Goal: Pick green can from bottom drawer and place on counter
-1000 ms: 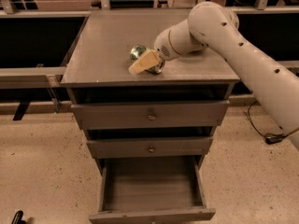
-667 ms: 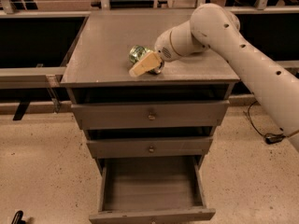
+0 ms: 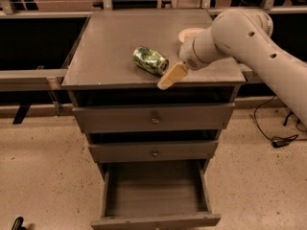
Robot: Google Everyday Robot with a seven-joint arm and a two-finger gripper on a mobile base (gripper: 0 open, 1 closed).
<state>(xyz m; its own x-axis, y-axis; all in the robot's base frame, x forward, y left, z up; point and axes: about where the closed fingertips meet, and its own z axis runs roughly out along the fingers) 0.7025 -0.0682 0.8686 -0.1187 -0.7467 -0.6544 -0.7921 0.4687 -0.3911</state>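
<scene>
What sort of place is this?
Probably a robot test lab, not a home: a lone grey drawer cabinet on speckled floor, a loose cable, and a robot arm's claw at the counter edge beside a green can.

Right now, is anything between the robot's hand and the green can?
Nothing: in the camera view the hand sits right beside the green can lying on the counter, with no object between.

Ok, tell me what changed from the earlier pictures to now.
The gripper drew back to the right, off the green can, which now lies uncovered on its side on the counter. The bottom drawer stayed open.
</scene>
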